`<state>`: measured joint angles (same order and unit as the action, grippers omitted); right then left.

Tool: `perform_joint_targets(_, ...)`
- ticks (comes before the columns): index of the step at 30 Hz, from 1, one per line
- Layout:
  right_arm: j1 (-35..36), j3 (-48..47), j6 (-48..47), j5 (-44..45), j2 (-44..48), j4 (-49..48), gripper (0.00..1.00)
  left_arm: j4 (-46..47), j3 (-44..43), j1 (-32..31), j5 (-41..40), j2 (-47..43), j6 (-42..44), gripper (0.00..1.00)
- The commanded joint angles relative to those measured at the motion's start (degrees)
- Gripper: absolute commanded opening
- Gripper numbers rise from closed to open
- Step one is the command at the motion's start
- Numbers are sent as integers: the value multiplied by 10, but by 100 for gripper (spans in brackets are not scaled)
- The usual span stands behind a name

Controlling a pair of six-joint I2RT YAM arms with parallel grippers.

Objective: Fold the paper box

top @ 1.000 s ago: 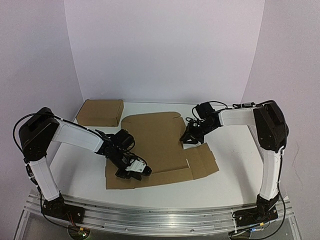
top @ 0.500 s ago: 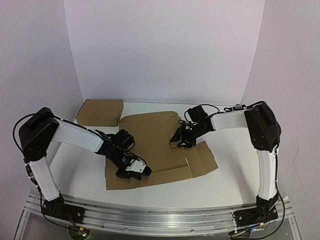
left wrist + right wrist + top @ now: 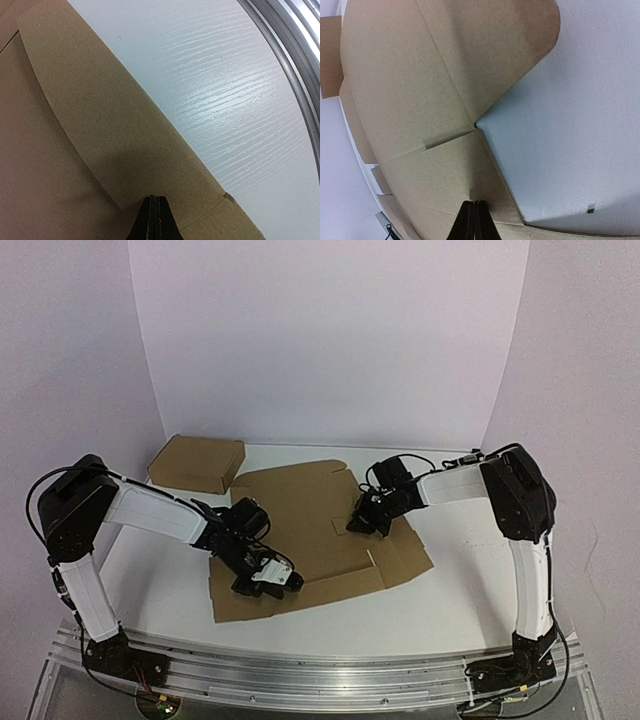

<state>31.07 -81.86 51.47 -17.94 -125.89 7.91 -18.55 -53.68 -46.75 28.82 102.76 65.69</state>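
The plain brown, die-cut cardboard paper box (image 3: 310, 520) lies opened out nearly flat in the middle of the top view, its round-cornered lid panel toward the upper centre and a side flap reaching out to the right. At its lower left edge the left hand (image 3: 272, 582) sits low on the cardboard. In the left wrist view that hand (image 3: 154, 220) is clenched, its two dark fingers together at the bottom centre of the frame on a curved-edged flap of the paper box (image 3: 100, 125), which casts a shadow on the panel under it. At the right of the cardboard, by the notch where the side flap begins, the right hand (image 3: 358, 525) meets the sheet. In the right wrist view it (image 3: 474, 220) is likewise clenched on the cardboard, with a faint crease running up from the tips across the paper box (image 3: 420, 75). All of this rests on the white, finely grained surface (image 3: 470, 570). A ready-made shallow brown cardboard box (image 3: 197, 462) stands in the upper left, just beside the flat sheet's far left corner. A ridged metal rail (image 3: 320, 675) crosses the bottom of the top view, and pale walls (image 3: 320, 340) close in the back.
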Motion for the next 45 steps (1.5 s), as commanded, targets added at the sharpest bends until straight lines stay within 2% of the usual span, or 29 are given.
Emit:
perform_joint_targets(1,7,49,33,98,-27,43,0,-82,-73,28,40,1,-94,4)
perform_joint_targets(4,11,67,32,115,-18,54,0,-100,-154,71,107,-5,-232,13)
perform_joint_targets(7,20,87,31,133,-6,61,0,-86,-195,111,120,-19,-383,27)
perform_joint_targets(9,29,106,35,150,9,63,0,-84,-197,149,97,-26,-510,33)
perform_joint_targets(11,39,120,40,166,25,65,0,-112,-191,180,33,-24,-626,38)
perform_joint_targets(14,52,148,58,186,53,66,0,-172,-179,216,-72,-20,-721,38)
perform_joint_targets(21,82,193,86,215,107,66,0,-150,-122,227,-120,0,-731,39)
perform_joint_targets(28,94,229,94,218,141,67,0,-101,-124,227,-97,50,-724,45)
perform_joint_targets(35,102,225,82,207,143,66,0,-68,-151,226,-51,100,-711,47)
perform_joint_targets(41,102,220,82,208,140,64,0,-85,-160,201,19,105,-723,39)
perform_joint_targets(45,102,216,84,208,136,63,0,-90,-159,188,49,96,-749,29)
